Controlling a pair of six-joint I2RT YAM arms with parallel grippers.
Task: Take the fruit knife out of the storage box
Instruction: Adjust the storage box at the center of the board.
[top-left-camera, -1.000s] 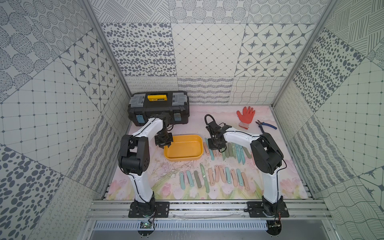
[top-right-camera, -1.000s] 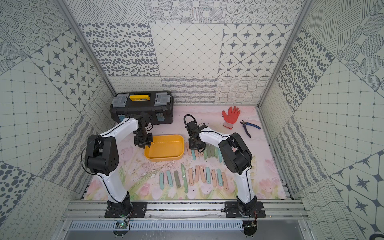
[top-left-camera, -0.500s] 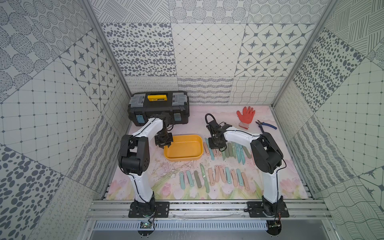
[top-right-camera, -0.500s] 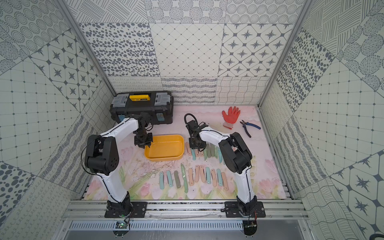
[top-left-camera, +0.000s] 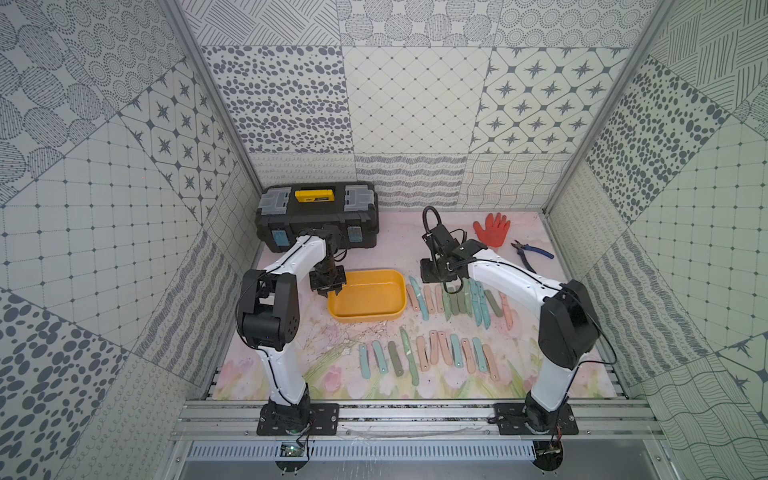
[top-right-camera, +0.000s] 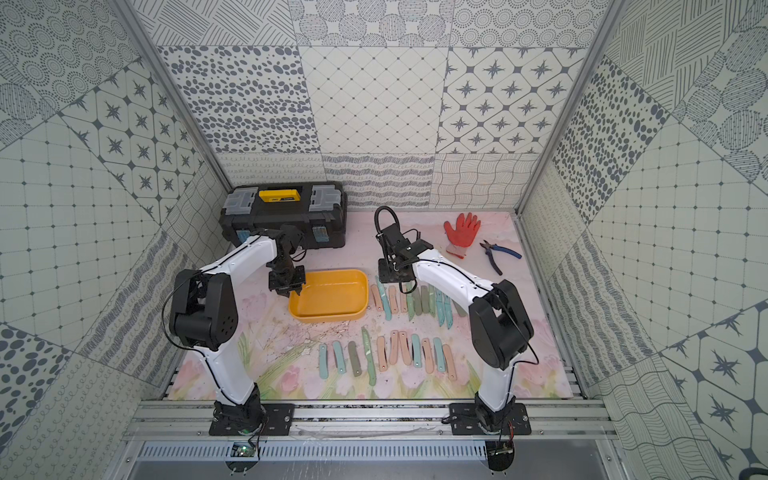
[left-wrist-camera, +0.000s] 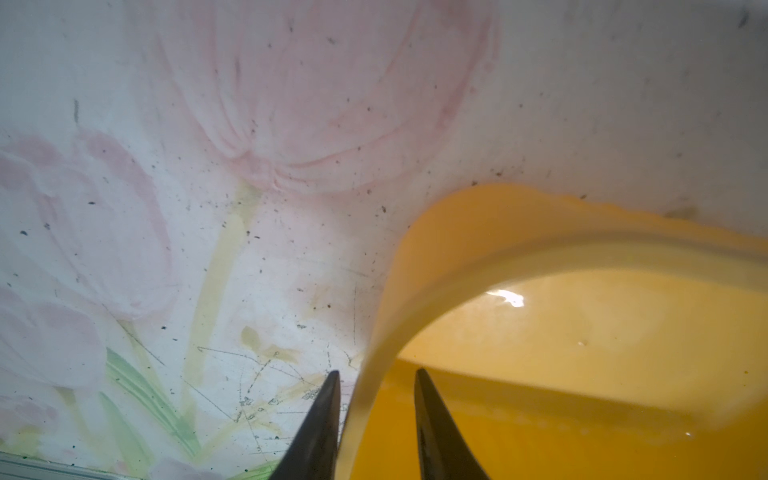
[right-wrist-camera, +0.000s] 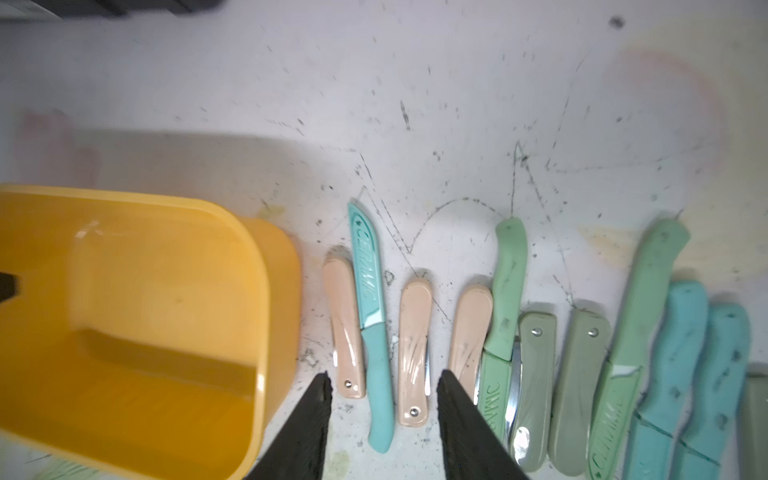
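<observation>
Storage box (top-left-camera: 365, 297) looks empty; I see no knife inside. Left gripper (left-wrist-camera: 377, 371) pinches its corner rim. Right gripper (right-wrist-camera: 384, 374) hangs spread, holding nothing, over a teal fruit knife (right-wrist-camera: 368, 291) lying on the mat (right-wrist-camera: 457, 104) just beside the box. I judge removal done; only retreat remains.

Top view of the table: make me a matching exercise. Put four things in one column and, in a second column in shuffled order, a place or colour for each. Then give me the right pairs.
Column one
1. storage box
2. toolbox
3. glove
4. pliers

Column two
A. red, lying flat just beside the pliers
B. black, with a yellow handle on top
C. blue handles, farthest out on the right arm's side
D. yellow, its rim between the fingers of the left end effector

Pairs: 1-D, 2-B, 3-A, 4-C
</observation>
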